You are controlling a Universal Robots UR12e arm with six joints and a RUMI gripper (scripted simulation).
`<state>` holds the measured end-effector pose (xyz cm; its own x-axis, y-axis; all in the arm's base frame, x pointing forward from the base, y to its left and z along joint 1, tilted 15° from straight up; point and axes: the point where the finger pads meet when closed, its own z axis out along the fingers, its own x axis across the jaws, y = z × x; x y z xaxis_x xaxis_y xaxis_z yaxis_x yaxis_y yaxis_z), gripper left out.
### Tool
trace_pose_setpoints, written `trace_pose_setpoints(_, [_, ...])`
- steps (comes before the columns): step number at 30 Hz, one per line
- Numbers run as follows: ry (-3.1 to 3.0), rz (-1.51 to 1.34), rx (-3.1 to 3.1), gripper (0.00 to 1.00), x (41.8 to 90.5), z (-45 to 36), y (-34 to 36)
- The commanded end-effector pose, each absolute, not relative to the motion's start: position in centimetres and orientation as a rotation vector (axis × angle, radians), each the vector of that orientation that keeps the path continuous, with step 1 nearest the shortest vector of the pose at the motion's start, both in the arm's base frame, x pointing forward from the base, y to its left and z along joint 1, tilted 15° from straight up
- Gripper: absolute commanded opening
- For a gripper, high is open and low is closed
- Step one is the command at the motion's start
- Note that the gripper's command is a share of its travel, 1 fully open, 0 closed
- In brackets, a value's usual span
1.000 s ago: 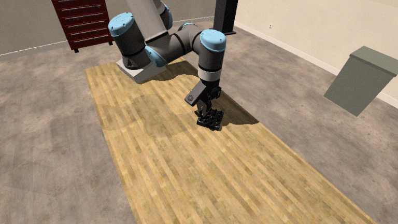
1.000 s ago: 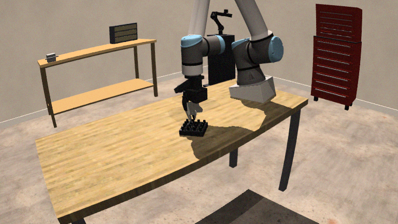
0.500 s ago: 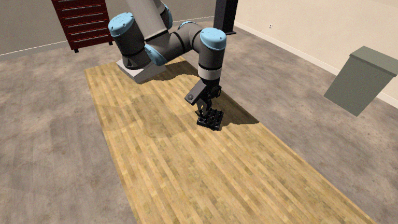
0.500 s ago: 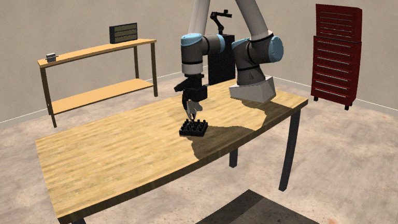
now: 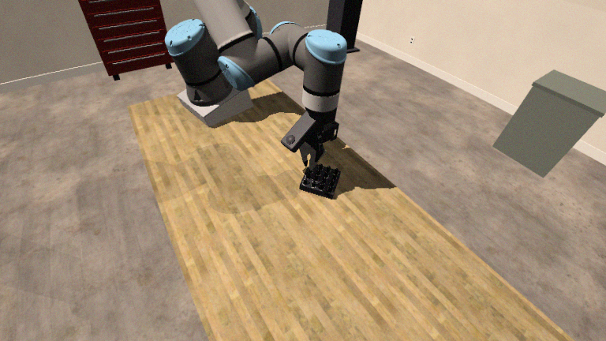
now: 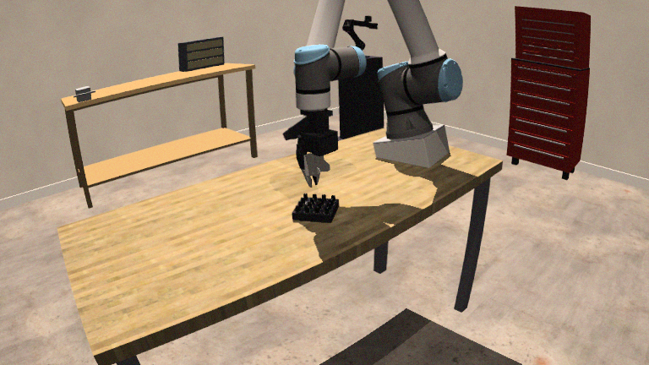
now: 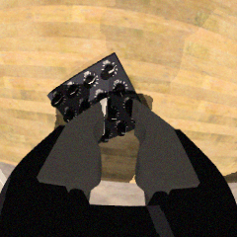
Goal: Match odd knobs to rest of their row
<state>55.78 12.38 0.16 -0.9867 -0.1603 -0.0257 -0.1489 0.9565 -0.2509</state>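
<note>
The black knob box (image 5: 319,181) lies on the wooden table; it also shows in the exterior view (image 6: 315,208) and in the wrist view (image 7: 94,94). Its knobs are small and dark, and I cannot read where they point. My gripper (image 5: 311,162) (image 6: 312,180) hangs a little above the box's back edge, fingers pointing down, clear of the knobs. In the wrist view the two grey fingers stand nearly together with a narrow gap, and nothing is between them. They hide part of the box's near rows.
The robot base (image 6: 413,148) stands on the table's far end. A red tool chest (image 6: 550,88), a wooden shelf (image 6: 157,117) and a black pedestal (image 6: 361,95) stand on the floor around the table. A grey bin (image 5: 551,120) is at the right.
</note>
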Motion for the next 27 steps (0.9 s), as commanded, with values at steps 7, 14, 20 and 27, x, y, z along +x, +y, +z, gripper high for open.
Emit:
trace_pose_setpoints(7, [3.061,-0.387,-0.242,0.11,55.8,0.6,12.5])
trace_pose_setpoints(14, [3.061,-0.387,-0.242,1.00,55.8,0.7,12.5])
trace_pose_setpoints(20, [3.061,-0.387,-0.242,1.00,55.7,2.3,12.9])
trace_pose_setpoints(27, [3.061,-0.387,-0.242,1.00,55.5,5.3,13.7])
